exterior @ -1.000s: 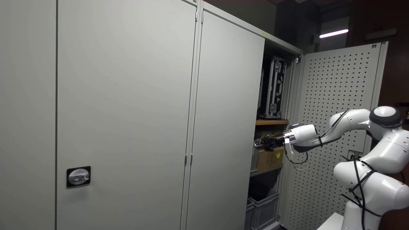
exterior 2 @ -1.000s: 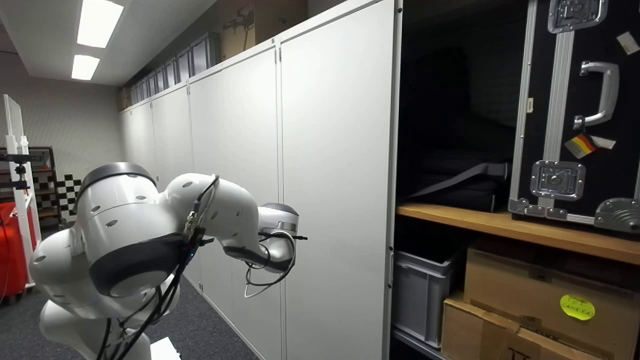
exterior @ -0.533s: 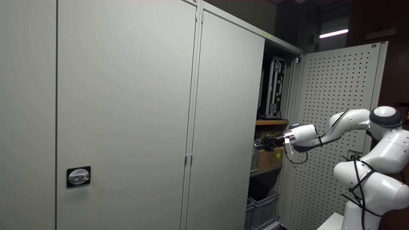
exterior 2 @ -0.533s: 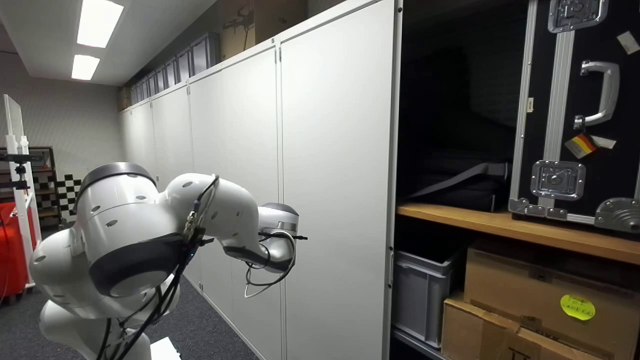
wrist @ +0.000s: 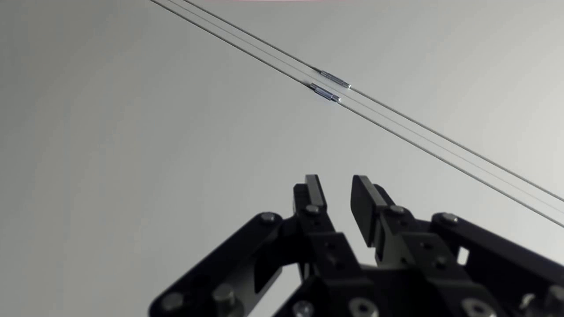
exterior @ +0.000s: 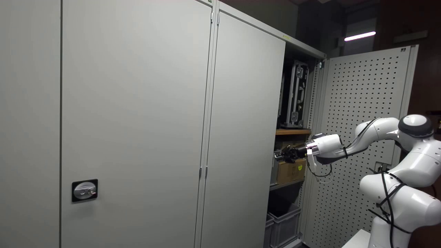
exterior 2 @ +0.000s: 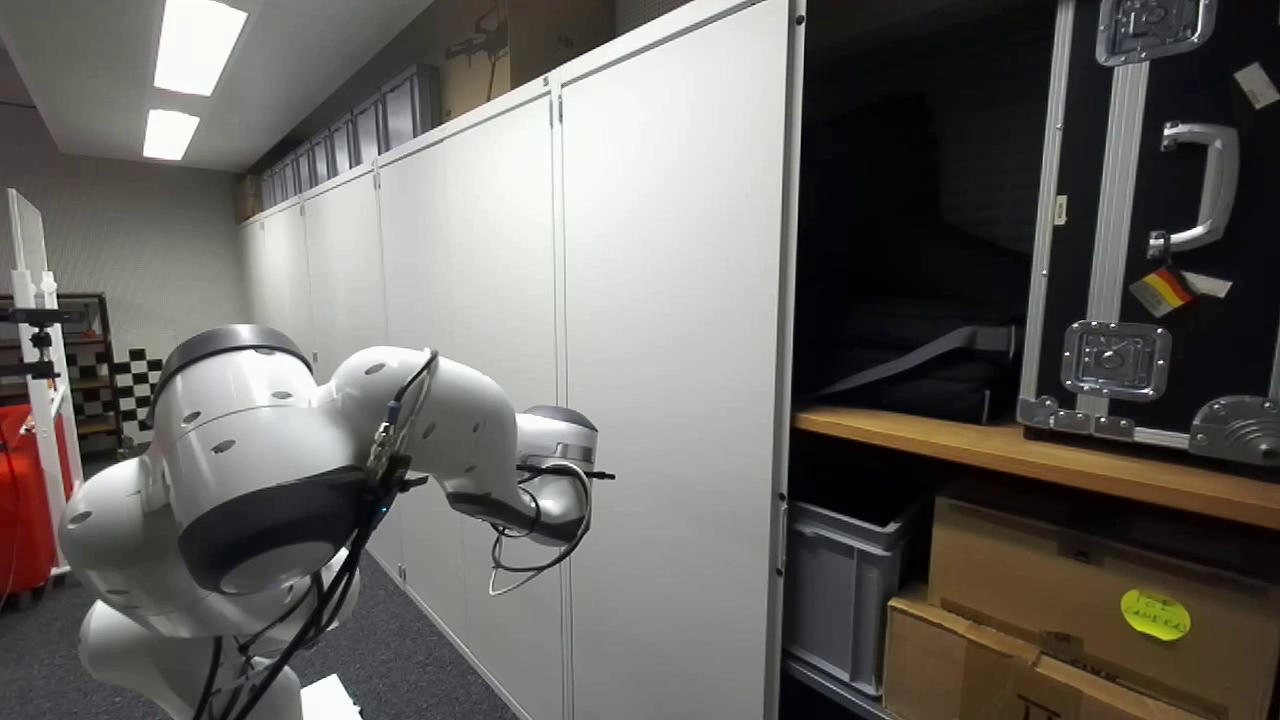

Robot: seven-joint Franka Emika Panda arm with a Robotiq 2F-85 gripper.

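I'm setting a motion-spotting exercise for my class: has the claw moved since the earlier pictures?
No. In an exterior view, the claw shows in the same place relative to the closed cabinet door, with no visible shift either way.

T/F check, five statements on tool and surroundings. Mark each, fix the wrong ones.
1. Two hinges show beyond the tool in the wrist view. True.
2. The tool is shut on one of the hinges. False: it stands partly open, holding nothing.
3. The black case stands on the wooden shelf. True.
4. A cardboard box bears a yellow-green sticker. True.
5. No door is open. False: the perforated door is.
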